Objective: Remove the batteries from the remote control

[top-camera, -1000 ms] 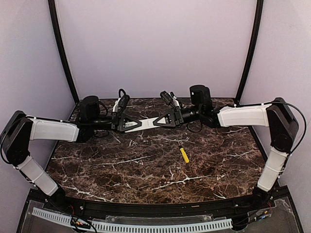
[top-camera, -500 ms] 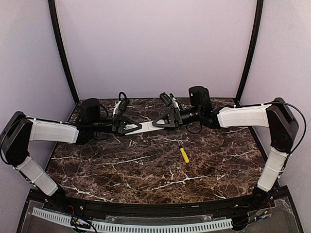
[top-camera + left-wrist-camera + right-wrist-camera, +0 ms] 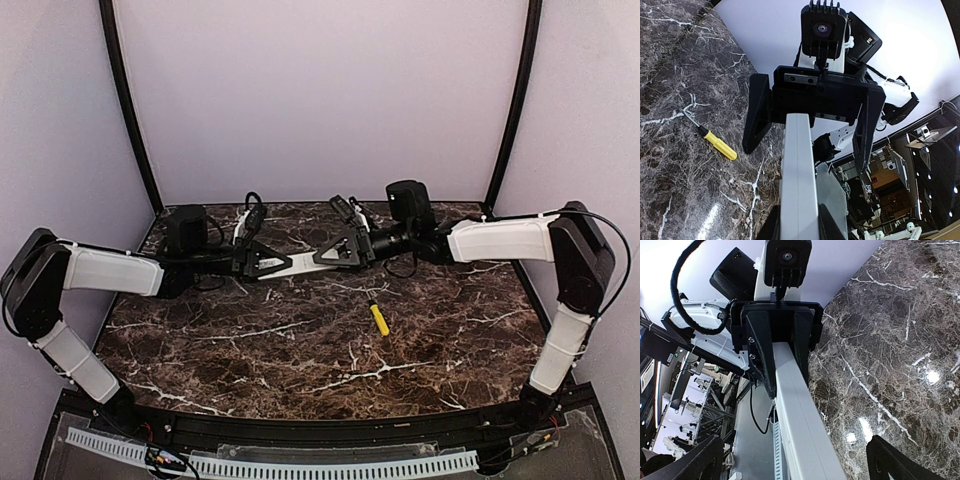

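The remote control, a slim white bar, hangs level above the back of the table between both arms. My left gripper is shut on its left end; in the left wrist view the bar runs up from between my dark pads. My right gripper stands wide open around the other end, its fingers well apart from the bar's sides. In the right wrist view the remote control passes between my spread fingertips without touching them. The batteries are hidden.
A yellow-handled screwdriver with a black collar lies on the dark marble table, right of centre, below the arms; it also shows in the left wrist view. Purple walls close in the back and sides.
My right gripper has opened wide and let go of the remote's right end. My left gripper keeps its hold, and the bar has barely moved.
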